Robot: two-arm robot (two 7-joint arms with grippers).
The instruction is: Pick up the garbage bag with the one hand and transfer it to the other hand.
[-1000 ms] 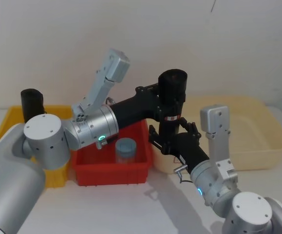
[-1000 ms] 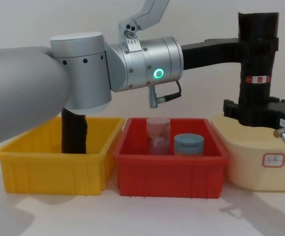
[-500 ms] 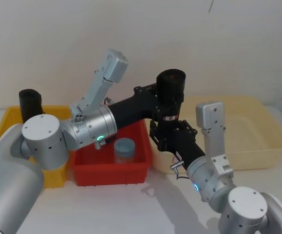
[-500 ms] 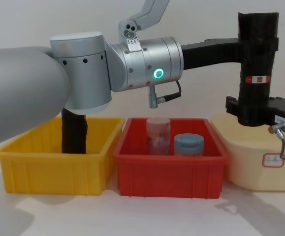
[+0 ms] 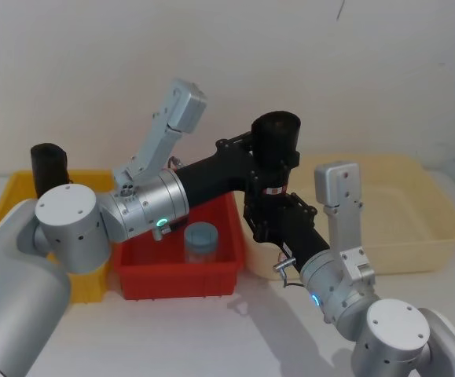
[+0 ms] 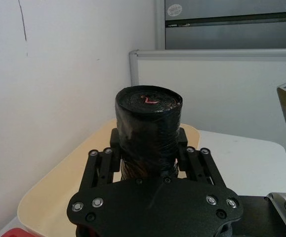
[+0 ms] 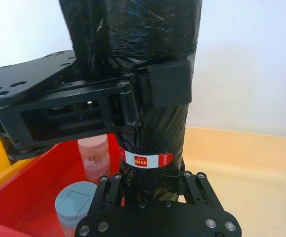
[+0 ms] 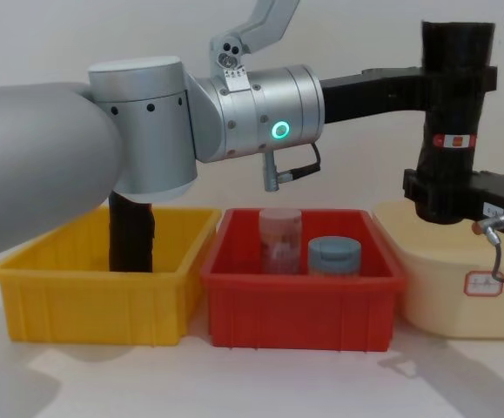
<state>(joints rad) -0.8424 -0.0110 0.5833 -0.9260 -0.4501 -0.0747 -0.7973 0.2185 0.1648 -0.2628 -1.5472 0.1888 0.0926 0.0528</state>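
The garbage bag [image 5: 277,145] [image 8: 456,96], a tall smooth black roll with a red-and-white label band, stands upright in the air between the red bin and the cream tub. My left gripper [image 5: 269,162] [image 6: 148,153], on the silver arm with the green ring light, is opening around the roll's upper half. My right gripper [image 5: 273,221] [image 8: 443,196] holds the lower end just under the label. In the right wrist view its fingers [image 7: 112,183] press against both sides of the garbage bag [image 7: 155,133].
A yellow bin [image 8: 86,305] at the left holds a rougher black roll [image 8: 131,235]. The red bin [image 8: 304,309] in the middle holds a pink jar [image 8: 279,235] and a blue-lidded jar [image 8: 334,255]. A cream tub [image 8: 434,296] stands at the right.
My right gripper has closed on the roll's lower end. The roll now leans very slightly. The left arm has stayed put.
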